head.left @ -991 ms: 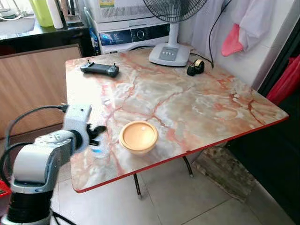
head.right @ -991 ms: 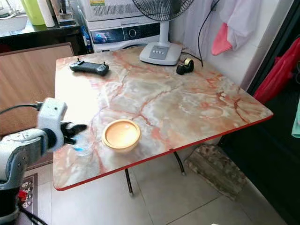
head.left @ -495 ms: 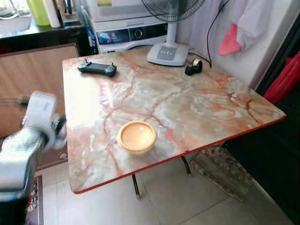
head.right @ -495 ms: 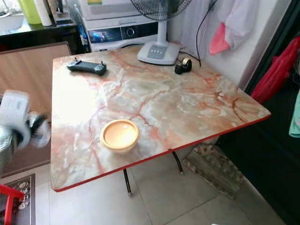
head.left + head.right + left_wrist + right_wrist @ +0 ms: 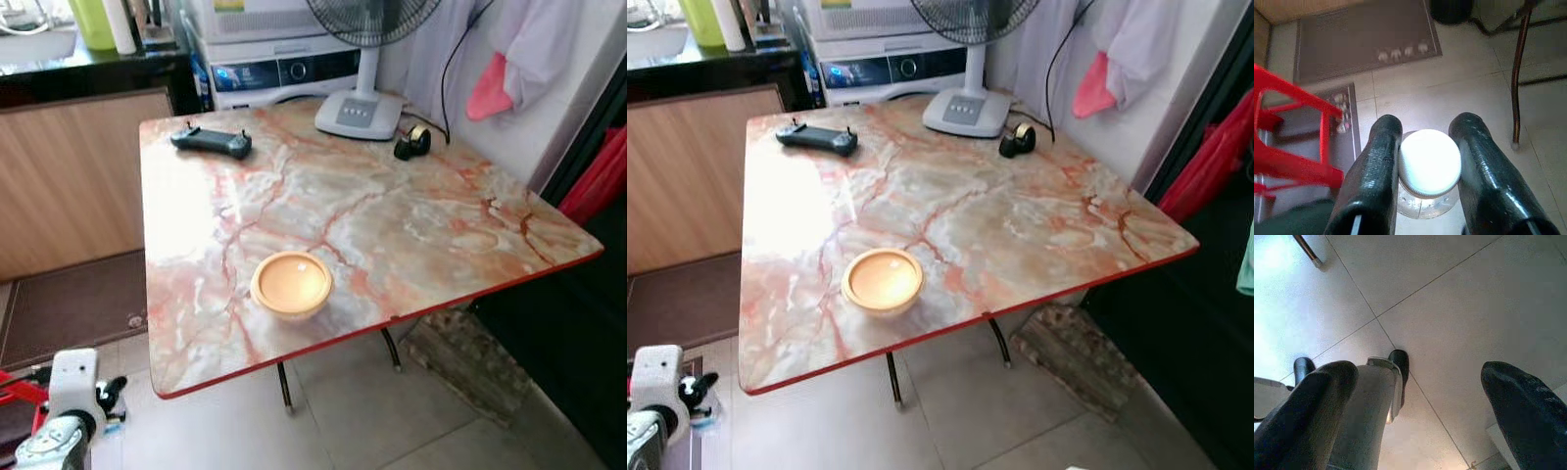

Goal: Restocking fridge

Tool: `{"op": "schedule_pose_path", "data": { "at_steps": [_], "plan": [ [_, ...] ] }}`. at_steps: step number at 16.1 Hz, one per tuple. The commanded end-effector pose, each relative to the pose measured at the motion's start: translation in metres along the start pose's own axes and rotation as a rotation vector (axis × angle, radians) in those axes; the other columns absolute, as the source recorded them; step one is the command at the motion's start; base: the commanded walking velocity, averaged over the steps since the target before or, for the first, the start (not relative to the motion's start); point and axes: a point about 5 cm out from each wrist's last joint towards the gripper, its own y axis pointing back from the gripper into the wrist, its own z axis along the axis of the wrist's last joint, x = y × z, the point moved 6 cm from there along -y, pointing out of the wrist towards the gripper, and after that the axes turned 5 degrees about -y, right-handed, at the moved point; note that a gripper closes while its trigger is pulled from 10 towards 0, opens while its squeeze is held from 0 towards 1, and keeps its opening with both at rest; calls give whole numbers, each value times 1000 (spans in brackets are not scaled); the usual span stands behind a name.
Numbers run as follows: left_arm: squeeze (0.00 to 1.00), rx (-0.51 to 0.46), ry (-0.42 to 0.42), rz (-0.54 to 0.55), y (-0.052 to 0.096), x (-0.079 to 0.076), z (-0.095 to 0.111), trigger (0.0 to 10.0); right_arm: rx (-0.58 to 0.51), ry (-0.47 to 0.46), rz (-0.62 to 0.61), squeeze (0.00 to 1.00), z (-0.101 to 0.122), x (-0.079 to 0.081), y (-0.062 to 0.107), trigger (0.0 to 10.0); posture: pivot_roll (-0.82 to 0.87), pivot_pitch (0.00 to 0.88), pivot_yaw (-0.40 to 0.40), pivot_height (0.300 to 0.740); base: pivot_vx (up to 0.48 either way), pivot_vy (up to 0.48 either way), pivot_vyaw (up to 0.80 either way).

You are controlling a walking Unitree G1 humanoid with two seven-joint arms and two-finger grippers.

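1. Tiled floor (image 5: 333,411) runs under a marble-patterned counter (image 5: 392,215) with a red edge, set against a white washing machine (image 5: 274,69) and a wall.
2. Low at the robot's left, off the counter's near corner, the left pincer (image 5: 1427,161) is clenched on a clear bottle (image 5: 1425,203), its two black fingers (image 5: 1376,171) pressing either side of the white cap (image 5: 1429,161).
3. From the head cameras that pincer (image 5: 103,397) shows beside the white wrist block, down over the floor and apart from the counter.
4. Below the bottle lie pale tiles, a brown mat (image 5: 1364,36) and a red stool (image 5: 1293,147); a counter leg (image 5: 1515,73) stands nearby.
5. The right pincer (image 5: 1415,396) hangs released, its fingers (image 5: 1523,411) wide apart, over bare tiles.
6. On the counter, an orange bowl (image 5: 291,284) sits near the front edge.
7. A black controller (image 5: 211,142) lies at the far left corner.
8. A fan (image 5: 362,98) stands at the far edge, with a tape roll (image 5: 411,142) just beside its base.
9. Pink cloth (image 5: 488,88) hangs on the wall behind.
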Motion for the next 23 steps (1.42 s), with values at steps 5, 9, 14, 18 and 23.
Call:
{"op": "schedule_pose_path", "data": {
  "at_steps": [5,9,14,18,23],
  "plan": [
    [0,227,-221,-168,4,-68,-115,10000,-9,-12,-14,0,0,-2,0,10000,127,0,-36,740,0,0,0],
    [0,317,-162,-152,17,-78,-150,10000,-5,-8,-12,0,-1,-2,0,10000,122,0,-39,740,0,0,0],
    [0,376,-248,-95,22,-67,-170,10000,-12,-16,-17,0,0,-3,1,10000,123,0,-40,740,0,0,0],
    [0,416,-240,-128,26,-78,-179,10000,-13,-8,-18,0,0,-3,1,10000,113,0,-34,740,0,0,0],
    [0,376,-210,-105,14,-84,-162,10000,11,133,22,0,1,1,0,10000,103,0,-24,740,0,0,0]
  ]
}}
